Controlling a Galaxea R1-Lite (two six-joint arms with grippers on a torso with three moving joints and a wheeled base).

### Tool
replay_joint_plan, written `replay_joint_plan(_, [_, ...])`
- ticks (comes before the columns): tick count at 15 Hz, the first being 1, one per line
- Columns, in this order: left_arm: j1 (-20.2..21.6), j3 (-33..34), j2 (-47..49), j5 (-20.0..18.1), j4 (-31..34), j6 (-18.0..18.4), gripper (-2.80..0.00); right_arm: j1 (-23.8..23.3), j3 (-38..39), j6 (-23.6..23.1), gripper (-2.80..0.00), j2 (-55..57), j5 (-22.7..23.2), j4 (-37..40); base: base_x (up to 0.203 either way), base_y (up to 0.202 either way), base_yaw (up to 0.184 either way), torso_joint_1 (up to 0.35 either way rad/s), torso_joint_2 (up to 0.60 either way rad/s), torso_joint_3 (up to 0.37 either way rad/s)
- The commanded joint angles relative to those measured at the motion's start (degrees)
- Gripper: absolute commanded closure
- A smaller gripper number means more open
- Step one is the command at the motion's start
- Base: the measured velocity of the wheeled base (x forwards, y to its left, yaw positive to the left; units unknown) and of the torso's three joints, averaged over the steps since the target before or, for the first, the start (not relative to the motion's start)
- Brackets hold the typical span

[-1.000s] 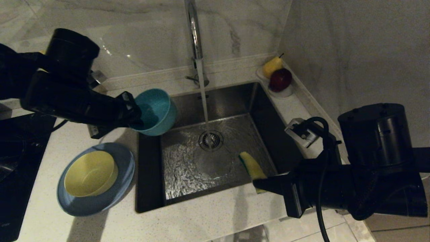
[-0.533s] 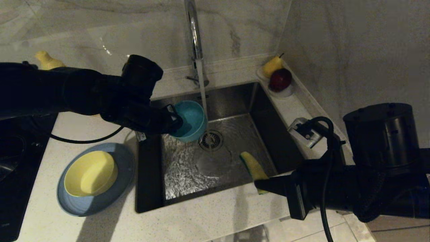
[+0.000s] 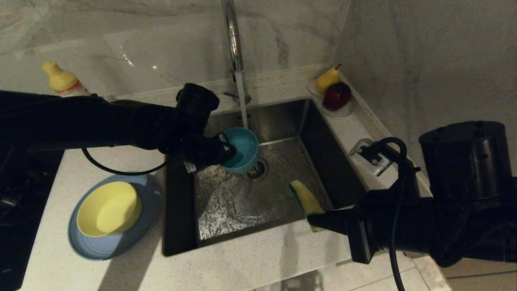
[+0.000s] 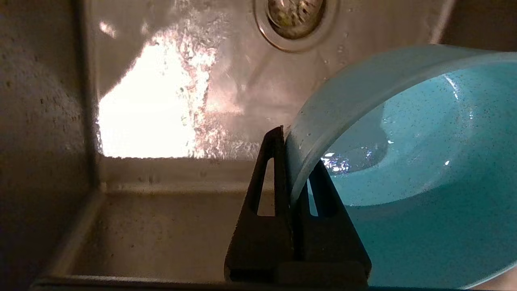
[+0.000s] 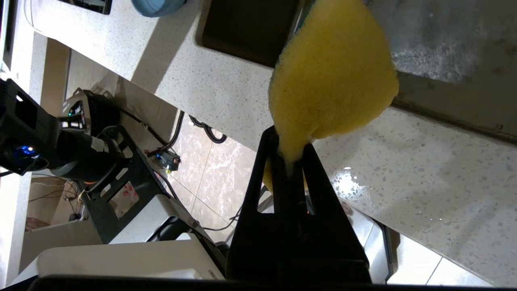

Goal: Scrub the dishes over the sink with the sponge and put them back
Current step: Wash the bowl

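Note:
My left gripper [image 3: 226, 151] is shut on the rim of the teal-blue bowl [image 3: 244, 148], holding it tilted over the sink [image 3: 226, 206] under the running water; one finger sits inside the rim and one outside. In the left wrist view the bowl [image 4: 424, 169] fills one side, with the gripper [image 4: 297, 161] pinching its edge and a little water inside. My right gripper [image 3: 313, 220] is shut on the yellow and green sponge [image 3: 305, 198] above the sink's front right corner. The sponge [image 5: 331, 76] bulges out of the gripper [image 5: 291, 145]. The yellow bowl [image 3: 108, 208] rests in the blue-grey plate [image 3: 97, 246] on the counter at the left.
The chrome tap [image 3: 232, 40] runs a stream of water [image 3: 242, 101] onto the bowl above the drain [image 4: 295, 12]. A pear [image 3: 326, 79] and a red apple [image 3: 337, 96] lie in a small dish at the back right. A yellow-capped bottle [image 3: 60, 81] stands back left, beside the black cooktop [image 3: 16, 218].
The left arm has carried the teal-blue bowl rightwards and down from the sink's left edge to under the water stream above the drain. The right gripper with the sponge has stayed put.

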Motion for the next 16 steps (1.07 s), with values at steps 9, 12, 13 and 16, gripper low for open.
replay_joint_plan(9, [-0.78,-3.91,6.19,2.75,-2.6,-1.36,0.0,-1.93,1.47,0.09,0.0,-0.21,0.35,-0.2,0.0,0.0,0.0,0.0,0.0,0.0])
replay_joint_plan(12, [-0.97,-2.41,4.85,2.94,-2.41,-1.38,0.0,-2.01,1.67,0.09,0.0,0.14,0.34,-0.18,0.0,0.0,0.0,0.0,0.0,0.0])
replay_joint_plan(13, [-0.91,-2.22,4.5,2.96,-2.31,-1.37,0.0,-2.01,2.21,0.09,0.0,-0.03,0.34,-0.2,0.0,0.0,0.0,0.0,0.0,0.0])
replay_joint_plan(16, [-0.97,-0.61,3.06,2.89,-2.22,-1.53,0.0,-2.28,2.86,0.01,0.0,-1.06,0.43,0.06,0.0,0.0,0.0,0.0,0.0,0.0])
